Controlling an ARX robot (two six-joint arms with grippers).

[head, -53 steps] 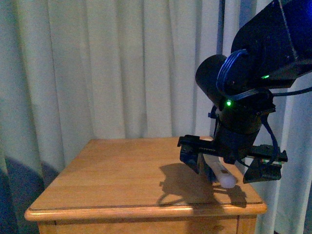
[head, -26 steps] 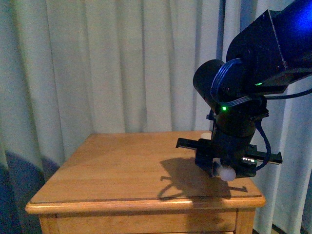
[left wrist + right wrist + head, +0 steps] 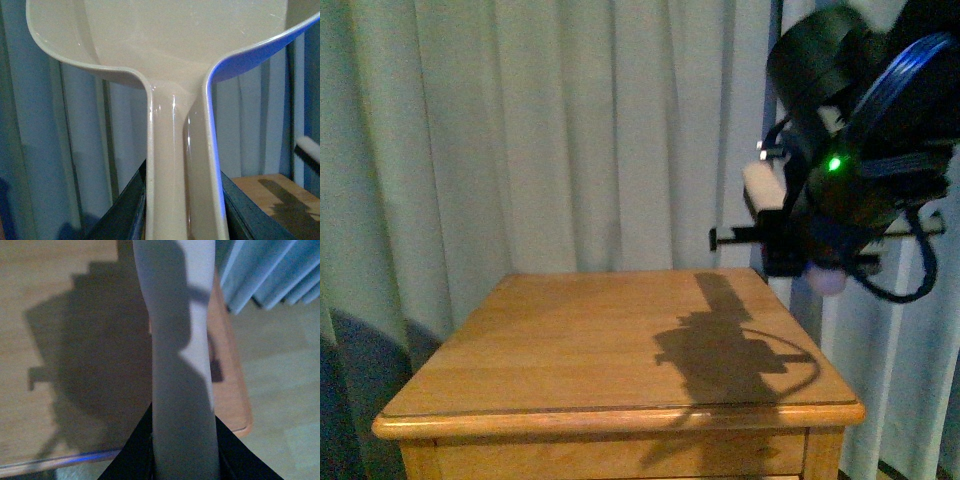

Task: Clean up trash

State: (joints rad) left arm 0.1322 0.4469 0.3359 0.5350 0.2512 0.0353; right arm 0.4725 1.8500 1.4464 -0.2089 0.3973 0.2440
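- trash: not visible in any view; the part of the table top that shows is bare wood with only a shadow on it, so I cannot tell where the wad is
- dustpan: pale, fills the left wrist view, its handle runs down between the dark jaws of the left gripper; jaws clamped on the handle
- pale handle: long, smooth, comes out of the right gripper, jaws closed tight on it from both sides; tool head not in frame, can't say what tool it is
- right arm: high above the table's far right corner, in front of the curtain; the right wrist view looks down past the handle at the table edge and the floor beside it
- judged step: both tools in hand, sweep not started
- risks: with no wad in sight, a sweep could go to the wrong spot; the right tool hangs over the table edge, so a stroke from there could knock the wad to the floor rather than into the pan; the smooth handles could twist in the jaws if pressed hard on the wood
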